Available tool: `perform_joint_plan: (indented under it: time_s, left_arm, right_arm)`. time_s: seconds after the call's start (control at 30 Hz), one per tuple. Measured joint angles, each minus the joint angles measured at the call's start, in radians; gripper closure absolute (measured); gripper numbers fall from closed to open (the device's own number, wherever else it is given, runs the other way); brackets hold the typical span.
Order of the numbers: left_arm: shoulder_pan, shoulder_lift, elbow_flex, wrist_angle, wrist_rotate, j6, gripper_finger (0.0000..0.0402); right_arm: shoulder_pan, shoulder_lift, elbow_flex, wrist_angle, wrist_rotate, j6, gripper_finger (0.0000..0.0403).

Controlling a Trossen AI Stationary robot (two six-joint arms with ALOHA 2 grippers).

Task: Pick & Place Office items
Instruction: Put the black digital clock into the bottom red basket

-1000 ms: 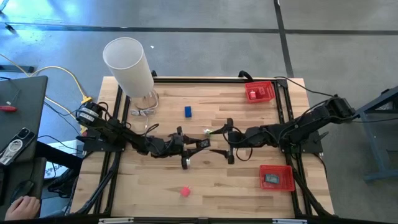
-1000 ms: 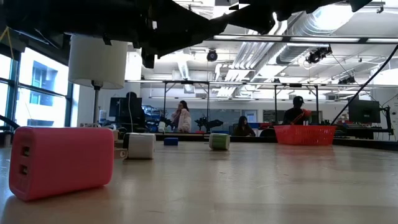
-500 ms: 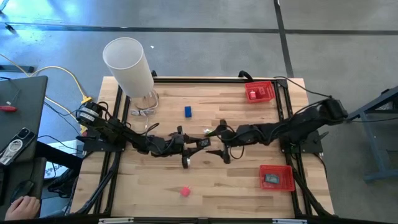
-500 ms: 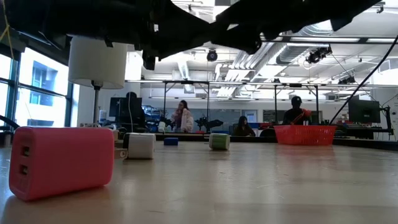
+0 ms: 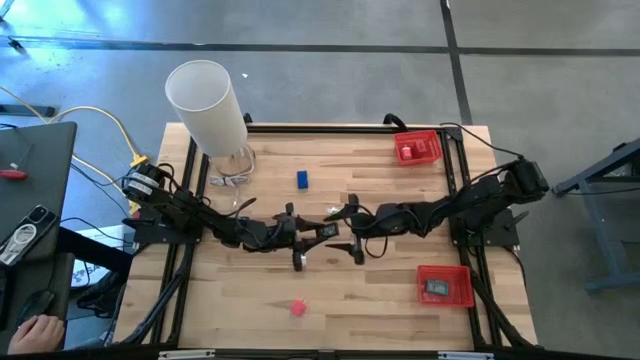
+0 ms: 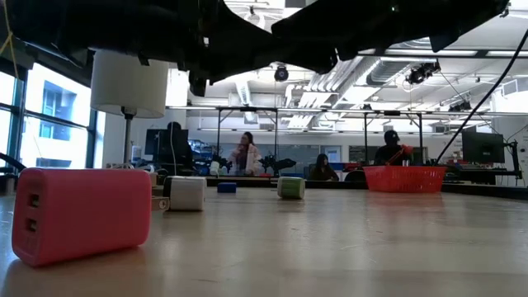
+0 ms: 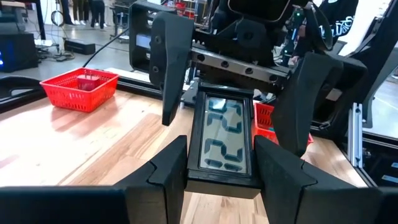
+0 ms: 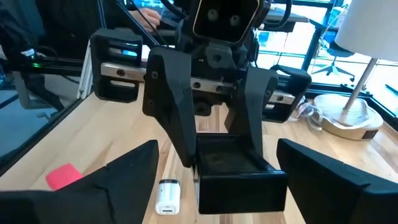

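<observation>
Left gripper (image 5: 322, 231) over table middle, clenched on black digital clock. Right gripper (image 5: 352, 229) faces it, fingers spread wide either side of clock, not touching. Handover, I think: right should close gently first, left let go after.

Left gripper (image 8: 225, 163) clamps black item (image 8: 233, 174); white piece (image 8: 168, 196), probably charger, beside it.
</observation>
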Motion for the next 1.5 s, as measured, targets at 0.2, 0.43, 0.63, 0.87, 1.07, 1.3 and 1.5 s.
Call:
perform_joint_plan:
  time_s: [0.2,0.43,0.63,0.87,1.07,1.3,1.5]
  left_arm:
    - [-0.005,0.000,0.000,-0.013,0.000,0.000,0.0256]
    - [-0.005,0.000,0.000,-0.013,0.003,0.000,0.0256]
    - [-0.005,0.000,0.000,-0.013,0.004,0.001,0.0256]
    - [-0.005,0.000,0.000,-0.019,0.012,0.004,0.0256]
    - [-0.004,0.000,0.000,-0.021,0.020,-0.023,0.0240]
    - [-0.003,0.000,0.000,-0.022,0.017,-0.025,0.0167]
    - [-0.004,0.001,0.000,-0.020,0.025,-0.020,0.0160]
  right_arm:
    - [0.004,0.000,0.000,-0.009,-0.023,0.028,0.0094]
    - [0.004,-0.001,0.000,-0.043,-0.037,0.036,0.0148]
    - [0.003,-0.001,0.000,-0.051,-0.025,0.031,0.0211]
    - [0.003,-0.001,0.000,-0.056,-0.050,0.020,0.0261]
    - [0.003,-0.001,0.000,-0.060,-0.051,0.022,0.0253]
    - [0.004,-0.001,0.000,-0.066,-0.052,0.018,0.0261]
    - [0.004,-0.002,0.000,-0.084,-0.041,0.018,0.0261]
